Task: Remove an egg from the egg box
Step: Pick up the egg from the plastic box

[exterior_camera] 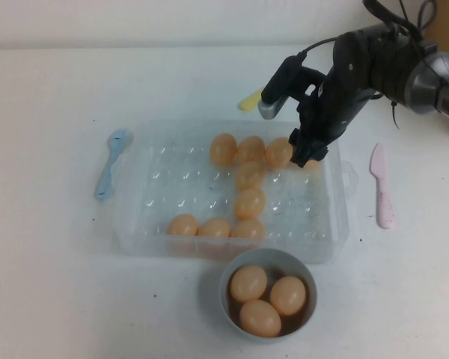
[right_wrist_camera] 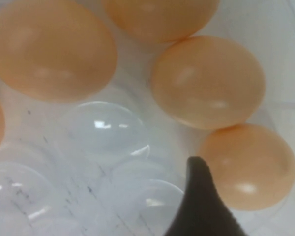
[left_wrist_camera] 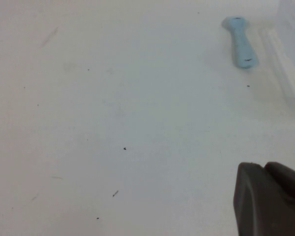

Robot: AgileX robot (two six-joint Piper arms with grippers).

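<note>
The egg box [exterior_camera: 172, 187] is a clear dimpled tray in the middle of the table, with several pale orange eggs in it. My right gripper [exterior_camera: 303, 153] reaches down into its back right corner. In the right wrist view the gripper [right_wrist_camera: 250, 172] straddles one egg [right_wrist_camera: 246, 162], a dark finger [right_wrist_camera: 201, 196] pressed against its side and the other finger just showing at the picture's edge. That egg still rests in the box [right_wrist_camera: 108, 132], next to its neighbours. My left gripper [left_wrist_camera: 263, 166] hovers over bare table, fingers together, holding nothing.
A grey-white bowl [exterior_camera: 226, 288] with three eggs stands just in front of the box. A blue spoon [exterior_camera: 112, 161] lies left of the box, a pink knife [exterior_camera: 382, 187] right of it, and a yellow utensil [exterior_camera: 249, 99] behind it.
</note>
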